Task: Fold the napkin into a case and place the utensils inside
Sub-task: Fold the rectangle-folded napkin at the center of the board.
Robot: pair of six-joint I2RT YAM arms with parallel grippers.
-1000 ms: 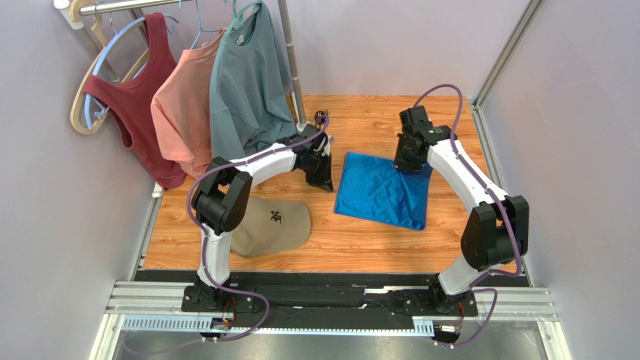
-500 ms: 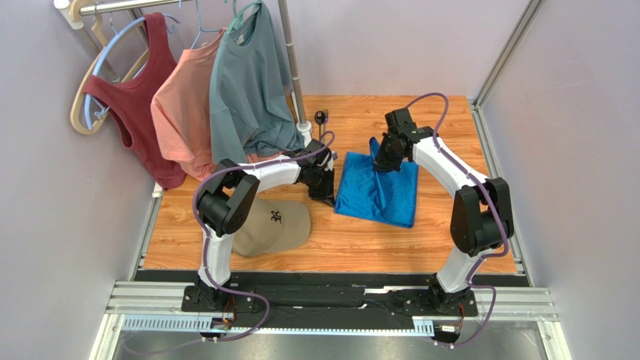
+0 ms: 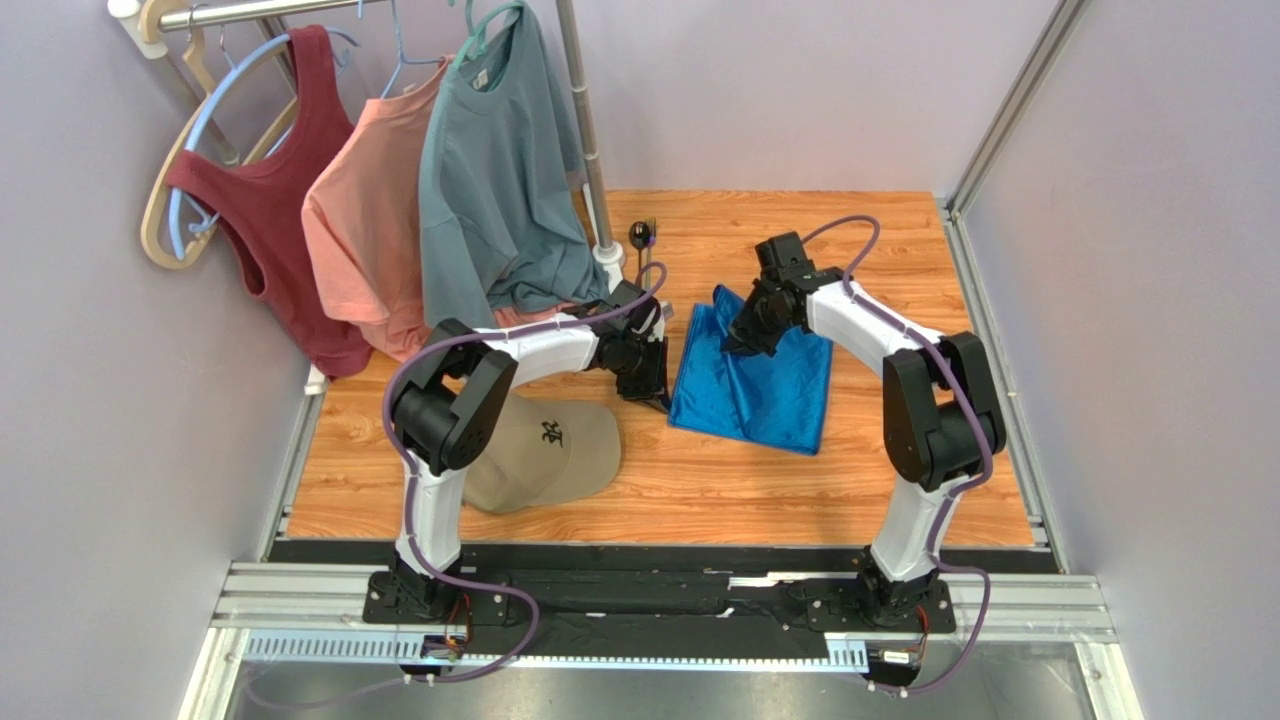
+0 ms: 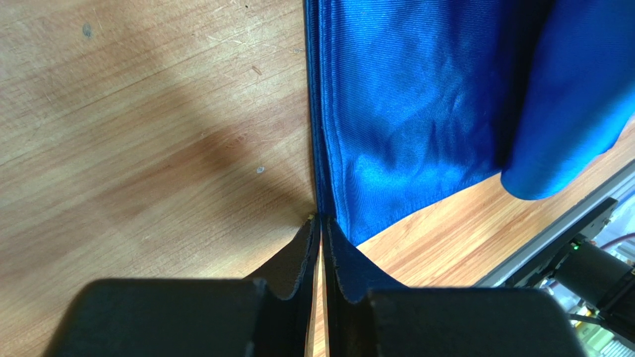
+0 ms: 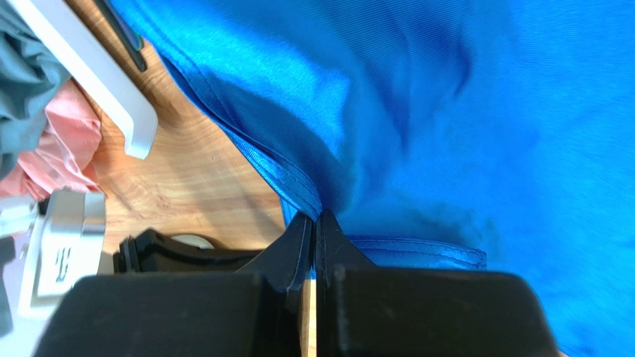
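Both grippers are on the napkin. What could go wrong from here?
The left gripper pinches only the napkin's hem corner; it may slip free.
The right gripper holds a bunched edge, so the fold may land crooked.
The rack foot lies close; it might get bumped.

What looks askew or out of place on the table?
The napkin lies skewed and wrinkled, its far edge bunched up where the right claw pinches it. A tan cap lies nearby, left of it.
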